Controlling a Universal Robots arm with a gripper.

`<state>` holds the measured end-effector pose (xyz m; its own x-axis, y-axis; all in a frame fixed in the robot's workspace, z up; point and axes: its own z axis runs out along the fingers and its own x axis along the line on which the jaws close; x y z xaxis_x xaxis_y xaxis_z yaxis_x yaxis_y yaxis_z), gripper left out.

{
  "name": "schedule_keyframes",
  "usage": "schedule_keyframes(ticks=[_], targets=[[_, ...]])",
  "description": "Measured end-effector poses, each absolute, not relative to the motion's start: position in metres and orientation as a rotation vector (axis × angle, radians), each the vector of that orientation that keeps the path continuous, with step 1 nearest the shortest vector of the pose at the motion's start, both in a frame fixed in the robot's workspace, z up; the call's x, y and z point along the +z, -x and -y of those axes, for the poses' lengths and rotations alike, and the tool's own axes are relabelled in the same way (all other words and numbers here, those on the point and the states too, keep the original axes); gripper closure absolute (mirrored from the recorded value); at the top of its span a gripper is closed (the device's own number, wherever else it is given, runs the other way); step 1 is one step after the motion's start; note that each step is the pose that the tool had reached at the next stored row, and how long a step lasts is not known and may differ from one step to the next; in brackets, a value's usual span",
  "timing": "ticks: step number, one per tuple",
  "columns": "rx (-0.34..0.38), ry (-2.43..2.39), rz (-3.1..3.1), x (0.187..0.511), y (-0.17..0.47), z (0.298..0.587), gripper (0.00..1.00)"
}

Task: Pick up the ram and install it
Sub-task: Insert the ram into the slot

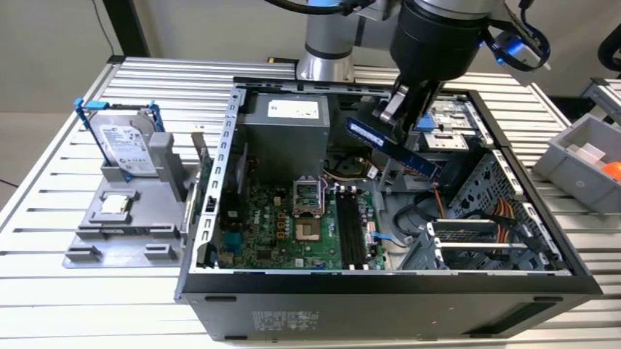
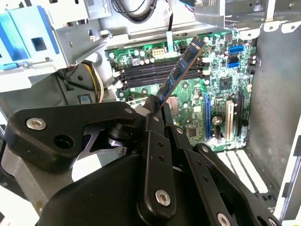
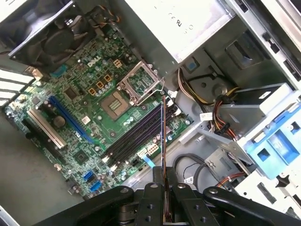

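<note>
- One robot arm reaches down into an open computer case (image 1: 388,291) that lies on a slatted metal desk (image 1: 58,305); the arm's upper part is cut off in the exterior view.
- Its end effector (image 1: 400,116) is pinching the ram (image 1: 408,156), a thin blue stick, near its middle. That part is hidden between the black fingers (image 2: 155,141).
- The ram hangs tilted in the air inside the case, above the green motherboard (image 1: 291,225) and clear of it.
- In the second wrist view the ram (image 2: 181,70) slants across the black memory slots (image 2: 155,75), which lie open beneath it.
- In the first wrist view the ram (image 3: 163,136) is edge-on, a mere dark line rising from the end effector (image 3: 163,181) towards the slots (image 3: 136,136).
- Beside the case, at the exterior view's left, a silver hard drive (image 1: 126,149) stands in a grey holder, with a small square chip (image 1: 116,205) in front of it.
- A grey bin (image 1: 582,163) at the exterior view's right is cut off; its contents are hard to make out.
</note>
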<state>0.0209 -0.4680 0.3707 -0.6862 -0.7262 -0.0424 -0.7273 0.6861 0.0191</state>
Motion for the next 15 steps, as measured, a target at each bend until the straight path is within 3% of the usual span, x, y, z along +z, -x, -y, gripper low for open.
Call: schedule_keyframes(ticks=[15], targets=[[0.049,0.985,-2.947,0.3706,-0.0208,0.4680,1.00]])
